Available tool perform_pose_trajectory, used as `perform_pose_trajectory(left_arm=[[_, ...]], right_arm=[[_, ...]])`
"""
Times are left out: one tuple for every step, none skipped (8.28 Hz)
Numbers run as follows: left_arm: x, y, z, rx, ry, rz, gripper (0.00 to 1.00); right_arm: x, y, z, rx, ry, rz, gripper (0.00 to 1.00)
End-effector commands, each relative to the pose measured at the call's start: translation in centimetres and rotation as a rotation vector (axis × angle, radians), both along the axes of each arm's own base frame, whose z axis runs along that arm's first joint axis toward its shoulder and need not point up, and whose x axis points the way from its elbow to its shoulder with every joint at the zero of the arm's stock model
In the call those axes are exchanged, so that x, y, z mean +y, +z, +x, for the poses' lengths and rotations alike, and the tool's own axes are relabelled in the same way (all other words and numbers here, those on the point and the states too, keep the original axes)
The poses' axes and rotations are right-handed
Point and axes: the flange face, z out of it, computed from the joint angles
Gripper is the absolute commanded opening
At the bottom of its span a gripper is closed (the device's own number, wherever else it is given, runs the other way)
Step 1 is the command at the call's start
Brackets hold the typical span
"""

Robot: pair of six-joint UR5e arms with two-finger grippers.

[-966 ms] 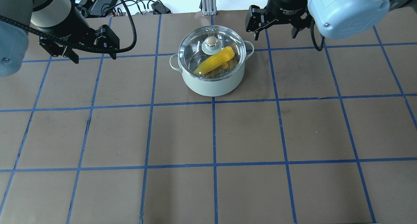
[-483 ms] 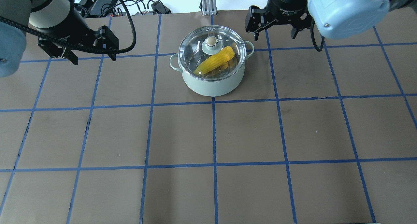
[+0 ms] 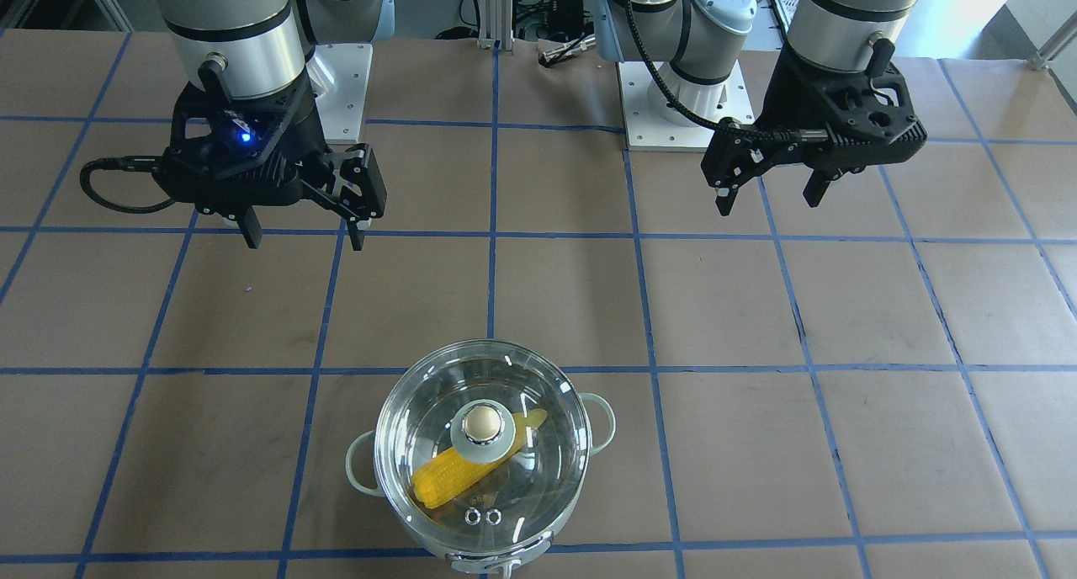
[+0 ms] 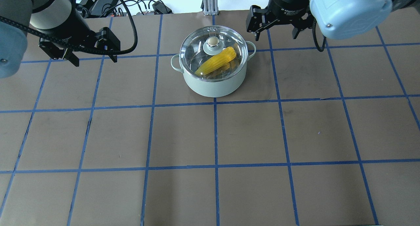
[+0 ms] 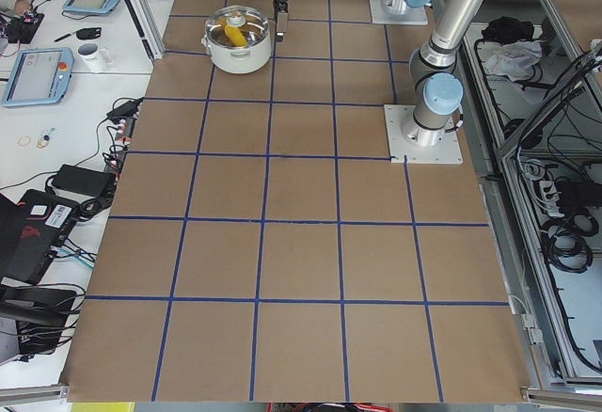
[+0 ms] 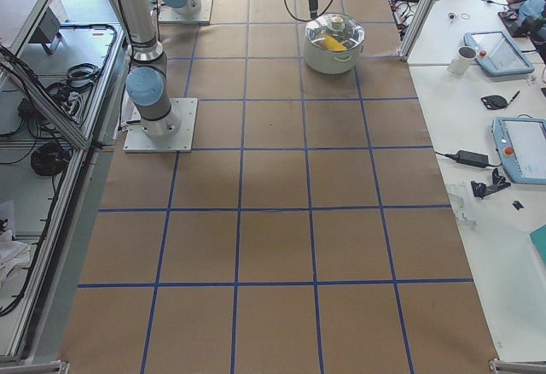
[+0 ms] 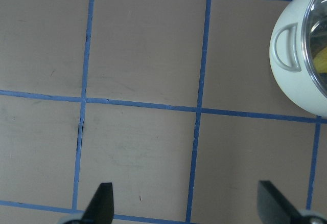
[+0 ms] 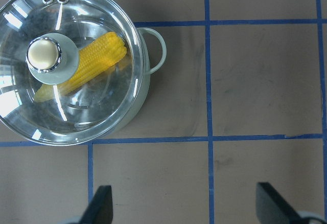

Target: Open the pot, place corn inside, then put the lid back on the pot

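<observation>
The mint-green pot (image 4: 213,83) stands at the back middle of the table. The glass lid (image 4: 197,43) sits closed on it, knob up. The yellow corn (image 4: 218,60) lies inside under the lid, also in the front-facing view (image 3: 442,478) and the right wrist view (image 8: 97,60). My left gripper (image 4: 95,60) hangs open and empty above the table, well left of the pot. My right gripper (image 4: 275,38) hangs open and empty, just right of the pot and nearer to me. The left wrist view shows the pot's side (image 7: 291,81) at its right edge.
The brown table carries a blue tape grid (image 4: 215,134). An aluminium post (image 4: 208,2) and cables (image 4: 144,4) lie beyond the back edge. The arms' base plates (image 3: 681,108) sit on the robot's side.
Both grippers have shifted only slightly and stay open. The pot, lid and corn have not moved.
</observation>
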Motion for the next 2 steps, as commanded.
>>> perform_pose_trajectory(left_arm=[[-0.02, -0.04, 0.03, -0.003, -0.001, 0.002, 1.0], [-0.07, -0.11, 0.03, -0.003, -0.001, 0.003, 1.0]], right_arm=[[0.0, 0.02, 0.0, 0.0, 0.001, 0.0, 1.0], [-0.01, -0.02, 0.0, 0.0, 0.001, -0.002, 1.0]])
